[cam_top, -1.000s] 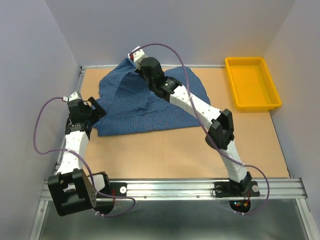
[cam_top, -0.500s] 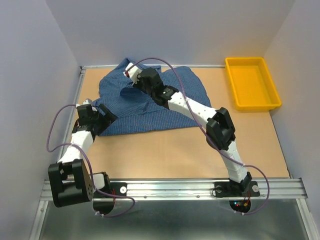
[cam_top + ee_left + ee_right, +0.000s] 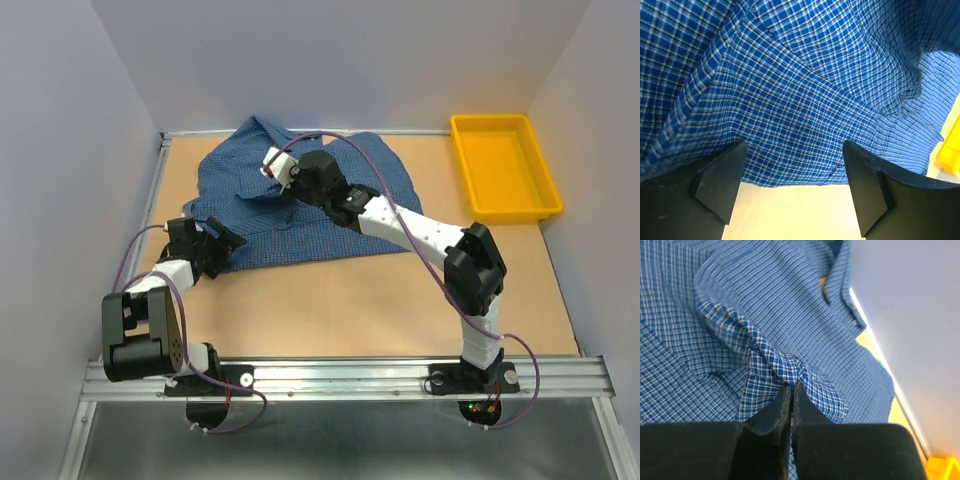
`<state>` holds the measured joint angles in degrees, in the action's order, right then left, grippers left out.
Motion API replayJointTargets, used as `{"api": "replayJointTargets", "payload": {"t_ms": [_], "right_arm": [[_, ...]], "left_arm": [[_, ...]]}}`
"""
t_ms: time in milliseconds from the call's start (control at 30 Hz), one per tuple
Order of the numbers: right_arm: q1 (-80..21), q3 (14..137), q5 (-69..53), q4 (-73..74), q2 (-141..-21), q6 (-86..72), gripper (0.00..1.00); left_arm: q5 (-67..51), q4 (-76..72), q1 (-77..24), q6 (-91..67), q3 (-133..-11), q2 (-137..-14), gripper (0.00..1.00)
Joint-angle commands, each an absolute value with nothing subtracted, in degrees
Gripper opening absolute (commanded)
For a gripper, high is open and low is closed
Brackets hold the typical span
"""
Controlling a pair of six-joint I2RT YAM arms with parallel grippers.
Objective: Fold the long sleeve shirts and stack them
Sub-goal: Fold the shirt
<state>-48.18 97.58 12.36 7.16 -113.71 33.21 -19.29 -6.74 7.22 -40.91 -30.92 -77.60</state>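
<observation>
shirt lies crumpled on far-left part of table, collar toward far edge, cloth spread wider left-to-right than near-to-far. right gripper closed, pinching raised fold in upper middle of shirt. left gripper open, low at near-left corner of shirt; hem edge shows between its jaws, not grasped. left arm nearer this corner, so i judge next grasp is for it. yellow tray well apart at right.

The shirt lies on the table, upper centre-left of the overhead view, with a bin at upper right. The left end effector is at the shirt's lower-left edge and the right end effector on its upper middle.
</observation>
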Motion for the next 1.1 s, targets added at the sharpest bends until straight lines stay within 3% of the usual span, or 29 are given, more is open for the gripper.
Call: {"api": "replayJointTargets", "payload": {"t_ms": [0,1067], "right_arm": [[-48.3,96.4,14.1,3.4,-109.7,33.7,0.01],[-46.3,67.6,33.1,3.5,-97.7,35.5,0.04]], "left_arm": [[-18.6,-6.4,7.3,-42.0,-27.7,-78.0,0.90],[-16.4,-1.0,11.9,-38.7,-27.2,-72.7,0.91]]}}
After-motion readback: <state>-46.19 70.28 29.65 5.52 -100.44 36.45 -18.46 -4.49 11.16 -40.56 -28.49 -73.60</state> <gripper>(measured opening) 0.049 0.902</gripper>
